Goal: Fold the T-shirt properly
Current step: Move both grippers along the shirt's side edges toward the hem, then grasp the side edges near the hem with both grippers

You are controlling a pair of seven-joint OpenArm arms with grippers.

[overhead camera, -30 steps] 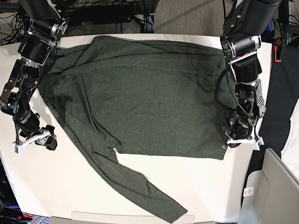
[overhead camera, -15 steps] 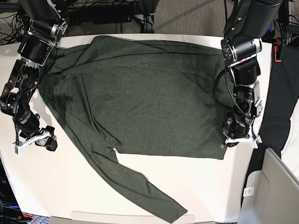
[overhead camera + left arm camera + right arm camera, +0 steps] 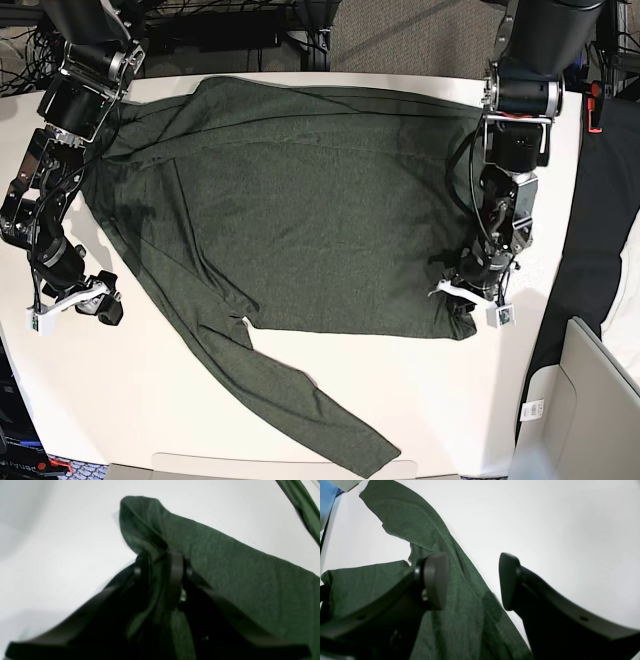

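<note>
Olive-green heathered knit covers most of the white desk [image 3: 420, 400] in the base view: the T-shirt [image 3: 300, 210] lies spread flat across the centre of the frame, its body running from the upper left to the right side, with one long sleeve trailing diagonally down to the lower middle edge. The other sleeve is bunched along the upper left, under the arm there.

At the right of the base view the left claw [image 3: 470, 292] sits at the shirt's lower right corner. The left wrist view shows its two dark fingers [image 3: 175, 575] drawn together on a pinched ridge of the green fabric, the cloth puckered up into a peak just beyond the tips and lifted off the desk there.

At the left of the base view the right claw [image 3: 72, 303] hangs over bare desk, just beside the shirt's left edge. In the right wrist view its jaws stand well apart with nothing between them; one finger [image 3: 435, 580] is over the sleeve, the other over the white surface.
</note>
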